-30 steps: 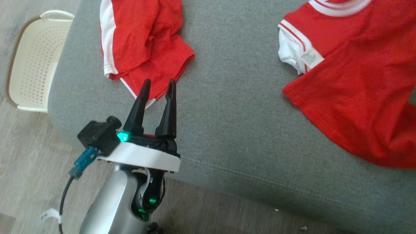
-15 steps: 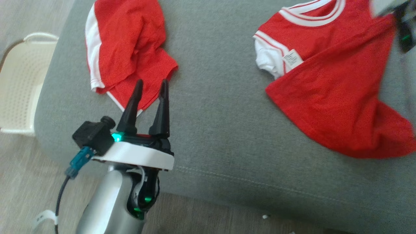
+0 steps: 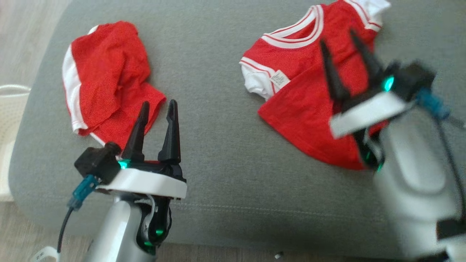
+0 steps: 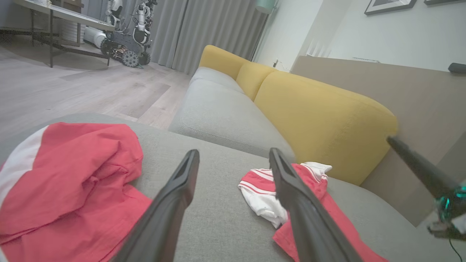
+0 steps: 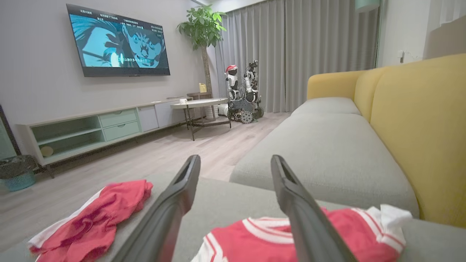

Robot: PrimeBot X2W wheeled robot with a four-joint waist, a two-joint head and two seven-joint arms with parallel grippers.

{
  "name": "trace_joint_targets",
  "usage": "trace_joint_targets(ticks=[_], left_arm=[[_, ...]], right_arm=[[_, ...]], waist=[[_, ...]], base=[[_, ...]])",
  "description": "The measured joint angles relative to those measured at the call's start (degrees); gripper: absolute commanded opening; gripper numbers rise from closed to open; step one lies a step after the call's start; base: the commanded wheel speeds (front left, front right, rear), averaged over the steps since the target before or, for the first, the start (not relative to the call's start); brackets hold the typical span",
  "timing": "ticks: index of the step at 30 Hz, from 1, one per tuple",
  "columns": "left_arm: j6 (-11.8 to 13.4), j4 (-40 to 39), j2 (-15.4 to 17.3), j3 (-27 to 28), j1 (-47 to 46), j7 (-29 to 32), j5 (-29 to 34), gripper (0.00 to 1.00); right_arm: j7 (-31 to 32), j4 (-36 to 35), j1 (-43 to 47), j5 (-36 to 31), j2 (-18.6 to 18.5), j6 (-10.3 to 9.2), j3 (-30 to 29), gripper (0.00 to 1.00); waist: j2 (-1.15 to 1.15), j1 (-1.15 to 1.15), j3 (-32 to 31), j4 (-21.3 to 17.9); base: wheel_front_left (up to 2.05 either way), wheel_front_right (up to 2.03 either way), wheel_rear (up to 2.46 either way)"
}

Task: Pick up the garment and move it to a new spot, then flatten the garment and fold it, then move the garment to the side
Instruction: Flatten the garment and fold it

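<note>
While both arms hang over the grey sofa seat (image 3: 225, 153), neither holds anything. The left pincer (image 3: 158, 103) stands near the front edge on the left, its fingers apart with only air between them, tips just over the near hem of the red shorts (image 3: 105, 83). The shorts lie crumpled by the seat's left edge, a white stripe running down their outer side. The right pincer (image 3: 337, 37) is over the right half of the seat, its fingers spread as well and nothing gripped; seen from its own wrist, the right pincer (image 5: 235, 159) points across the shirt (image 5: 255, 240) towards the far cushions. The red shirt (image 3: 302, 109) lies on the right half of the seat, its white-trimmed collar towards the far edge, one white sleeve with a label turned out towards the middle, and its lower part creased and folded on a slant towards the front. A white basket (image 3: 7, 120) sits on the floor beyond the seat's left edge. Behind the seat runs a yellow backrest (image 4: 320, 116).
</note>
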Motion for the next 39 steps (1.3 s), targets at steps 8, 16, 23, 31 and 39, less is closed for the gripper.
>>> trace_joint_targets(ticks=[8,16,23,31,39], left_arm=[[-0.5,0.3,0.0,-0.2,1.5,0.0,0.6,1.0],[-0.5,0.4,0.0,-0.4,2.0,0.0,1.0,1.0],[-0.4,0.4,0.0,-1.5,1.9,0.0,0.9,1.0],[-0.2,0.4,0.0,-2.5,1.7,0.0,-0.1,1.0],[0.3,0.1,0.0,-3.9,0.3,0.0,-0.7,1.0]], right_arm=[[0.7,-9.8,14.1,-5.2,1.7,0.0,-1.3,1.0],[2.2,-13.6,17.8,-8.9,3.9,0.0,-3.5,1.0],[4.8,-9.5,17.6,-10.4,4.3,0.0,0.6,1.0],[7.2,0.0,14.6,-11.6,4.0,0.0,1.4,1.0],[6.9,7.7,9.2,-15.7,3.8,0.0,-3.9,1.0]], waist=[[0.0,0.0,-0.8,-1.3],[0.0,0.0,-0.3,-0.4],[0.0,0.0,1.0,2.1],[0.0,0.0,3.3,5.7],[0.0,0.0,6.3,9.7]], base=[[0.0,0.0,0.0],[0.0,0.0,0.0],[0.0,0.0,0.0],[0.0,0.0,0.0],[0.0,0.0,0.0]])
